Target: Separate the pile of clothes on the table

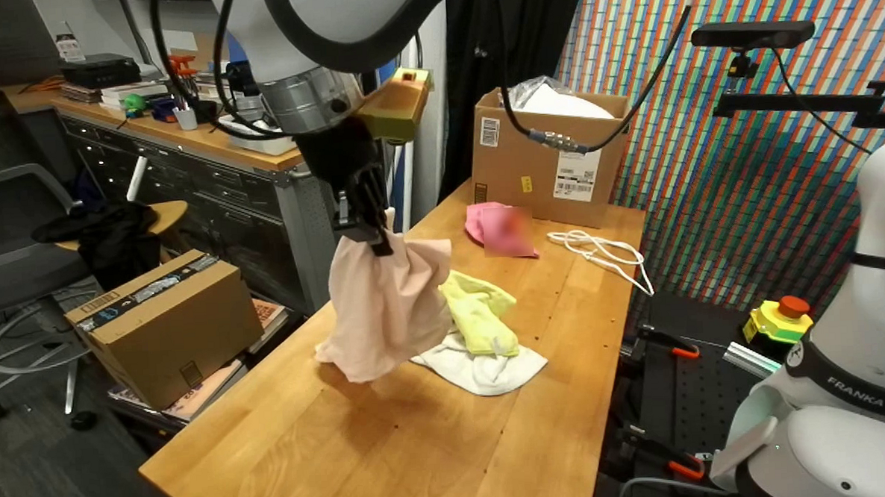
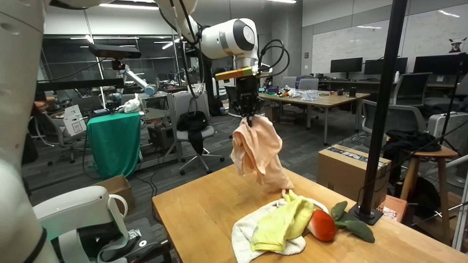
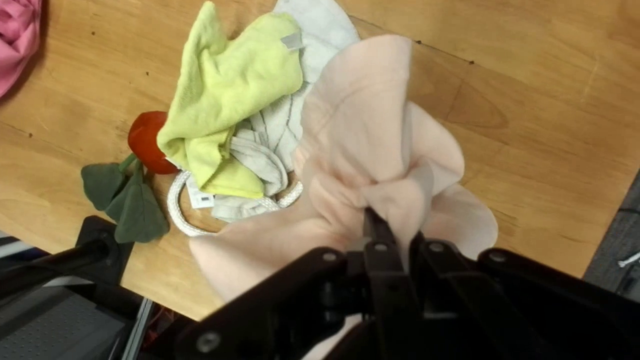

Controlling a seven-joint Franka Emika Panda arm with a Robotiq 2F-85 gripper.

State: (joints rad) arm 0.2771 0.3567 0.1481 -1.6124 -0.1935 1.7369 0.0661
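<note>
Your claw pinches the peach cloth. In an exterior view, the yellow cloth lies right of it, on the white cloth.

Peach cloth hangs bunched — yellow cloth overlies white cloth.
</note>
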